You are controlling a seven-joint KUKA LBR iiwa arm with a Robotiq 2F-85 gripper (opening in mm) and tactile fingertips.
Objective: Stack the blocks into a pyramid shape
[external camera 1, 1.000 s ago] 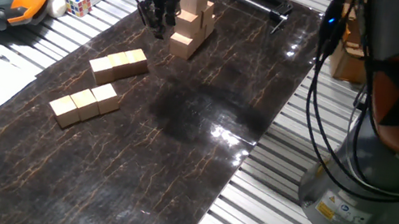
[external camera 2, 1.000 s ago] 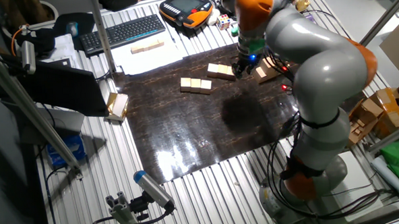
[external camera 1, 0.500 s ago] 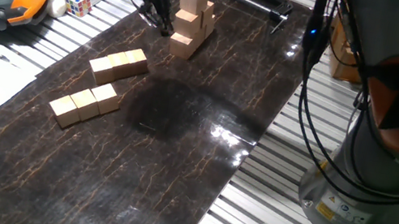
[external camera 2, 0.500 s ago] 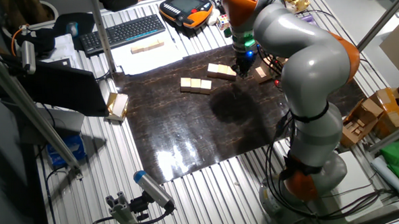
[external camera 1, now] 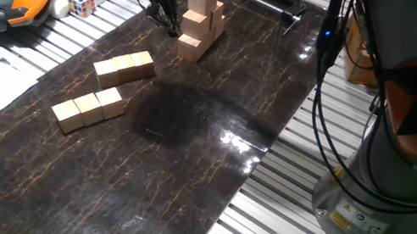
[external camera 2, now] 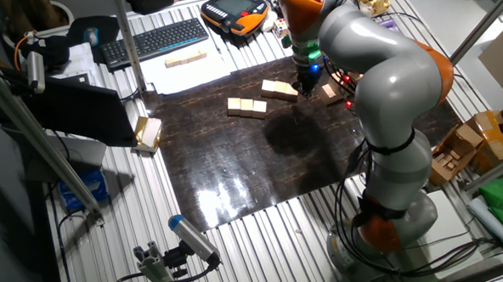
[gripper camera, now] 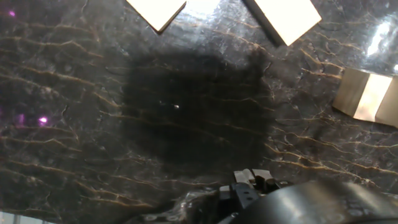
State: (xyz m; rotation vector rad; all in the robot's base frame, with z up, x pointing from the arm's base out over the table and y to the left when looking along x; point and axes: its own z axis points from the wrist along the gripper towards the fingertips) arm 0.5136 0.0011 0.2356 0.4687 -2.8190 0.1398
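Tool [external camera 1: 167,22] beside pyramid shape [external camera 1: 199,21] — squared tan wood

A glossy dark marble-patterned slab with thin orange veins [external camera 1: 184,156] lies on a counter of ribbed silver aluminium slats [external camera 2: 264,242], and pale glare from overhead light sits on the slab's polished face. A black computer keyboard [external camera 2: 155,41] rests at the counter's far edge beside white paper sheets [external camera 2: 189,71]. Brown cardboard boxes [external camera 2: 471,144] stand on the counter.
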